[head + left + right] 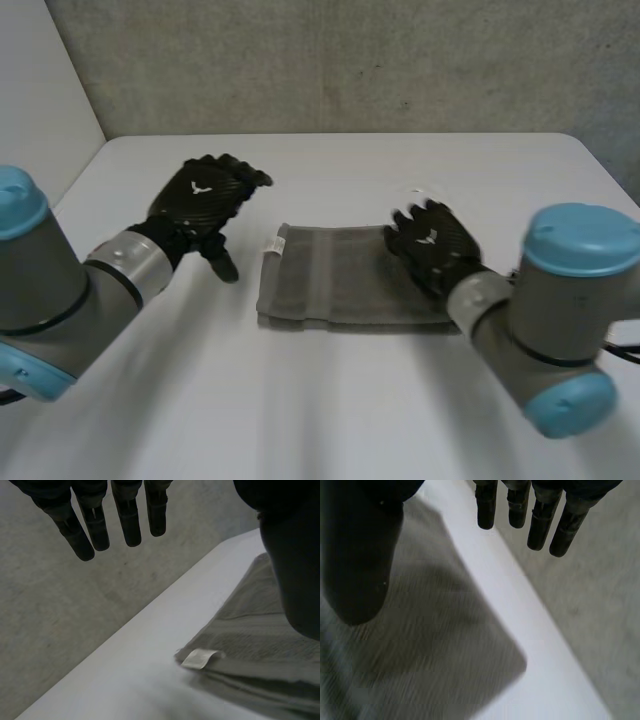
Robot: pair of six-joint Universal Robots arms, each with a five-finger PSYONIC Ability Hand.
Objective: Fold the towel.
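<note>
A grey towel (340,275) lies folded into a flat rectangle in the middle of the white table (330,410), with a small white tag (272,244) at its left end. My left hand (200,200) hovers open to the left of the towel, apart from it. In the left wrist view its straight fingers (95,525) point past the table's far edge, and the towel (260,645) and tag (199,658) lie below the thumb. My right hand (432,245) is over the towel's right end, open. Its fingers (540,520) are straight above the towel's corner (420,645), holding nothing.
A grey wall (350,60) stands behind the table's far edge, and a white panel (40,90) rises at the back left. Bare tabletop runs on both sides of the towel and in front of it.
</note>
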